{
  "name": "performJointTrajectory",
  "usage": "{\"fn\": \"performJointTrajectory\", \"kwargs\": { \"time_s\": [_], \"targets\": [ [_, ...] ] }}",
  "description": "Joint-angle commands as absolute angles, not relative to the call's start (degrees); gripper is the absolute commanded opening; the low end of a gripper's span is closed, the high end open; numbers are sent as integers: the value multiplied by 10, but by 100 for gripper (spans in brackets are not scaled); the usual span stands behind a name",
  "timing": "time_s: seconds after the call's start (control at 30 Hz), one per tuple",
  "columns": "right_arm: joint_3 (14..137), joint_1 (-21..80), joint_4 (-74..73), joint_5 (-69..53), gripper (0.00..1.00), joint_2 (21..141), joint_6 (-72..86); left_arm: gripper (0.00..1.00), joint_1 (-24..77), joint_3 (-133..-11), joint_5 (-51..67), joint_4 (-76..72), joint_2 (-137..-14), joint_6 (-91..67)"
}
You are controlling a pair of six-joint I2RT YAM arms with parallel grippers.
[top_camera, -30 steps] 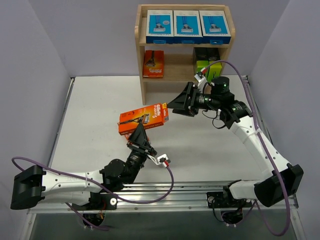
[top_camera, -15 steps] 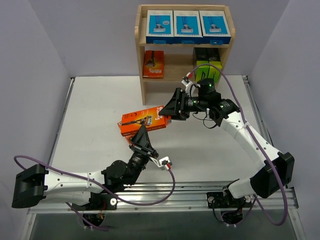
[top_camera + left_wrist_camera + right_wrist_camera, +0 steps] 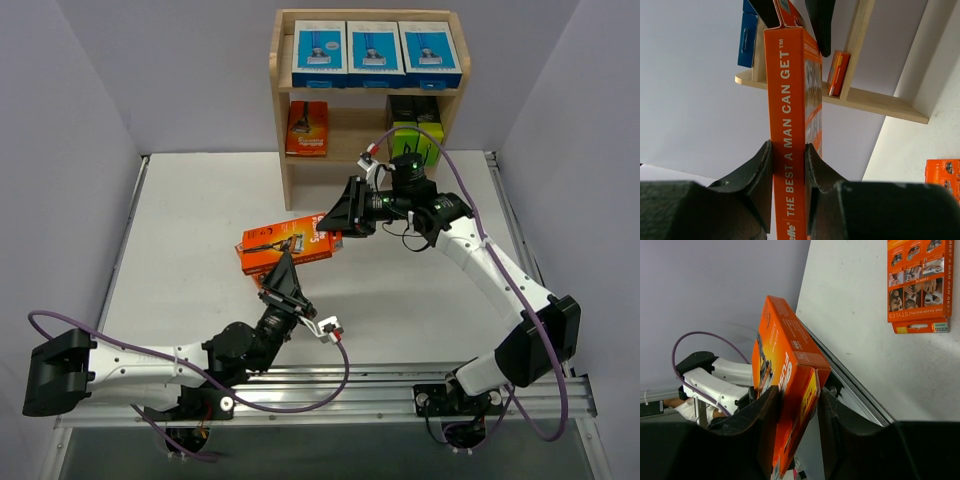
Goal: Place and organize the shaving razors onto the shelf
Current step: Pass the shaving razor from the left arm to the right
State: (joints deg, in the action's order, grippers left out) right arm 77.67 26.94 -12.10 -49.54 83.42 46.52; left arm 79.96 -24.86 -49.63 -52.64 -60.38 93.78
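An orange razor pack point(image 3: 290, 245) hangs above the table in front of the shelf point(image 3: 283, 150), held at both ends. My left gripper point(image 3: 280, 268) is shut on its near edge; in the left wrist view both fingers press the pack's point(image 3: 787, 100) broad faces. My right gripper point(image 3: 338, 222) is shut on the far right end, its fingers against both faces of the pack point(image 3: 785, 355). On the shelf stand three blue boxes point(image 3: 375, 50) on the top tier, an orange pack point(image 3: 307, 128) at mid left and black-and-green boxes point(image 3: 415, 125) at mid right.
Another orange pack point(image 3: 917, 285) lies flat on the white table, also seen as the orange pack point(image 3: 942, 175) at the right edge of the left wrist view. Grey walls close in both sides. A metal rail point(image 3: 400, 385) runs along the near edge.
My right arm has shifted a little left at the hanging pack, and its jaws have narrowed onto the pack's right end. The left gripper has kept its hold.
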Motion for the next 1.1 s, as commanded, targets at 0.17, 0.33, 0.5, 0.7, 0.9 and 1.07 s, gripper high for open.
{"fn": "performJointTrajectory", "kwargs": {
  "time_s": [0.17,0.33,0.5,0.7,0.9,1.07],
  "targets": [
    [755,258,-14,-542,0,803,510,27,804,-251,-490,-484,-549,862],
    [721,245,39,-532,0,769,561,46,802,-240,-474,-396,-507,808],
    [698,242,51,-532,0,749,570,61,801,-235,-480,-367,-485,788],
    [657,236,45,-516,0,714,575,67,799,-235,-491,-368,-481,780],
    [614,197,3,-472,0,672,559,78,799,-246,-497,-346,-459,741],
    [563,139,3,-423,0,621,562,85,799,-266,-498,-309,-410,659]
  ]
}}
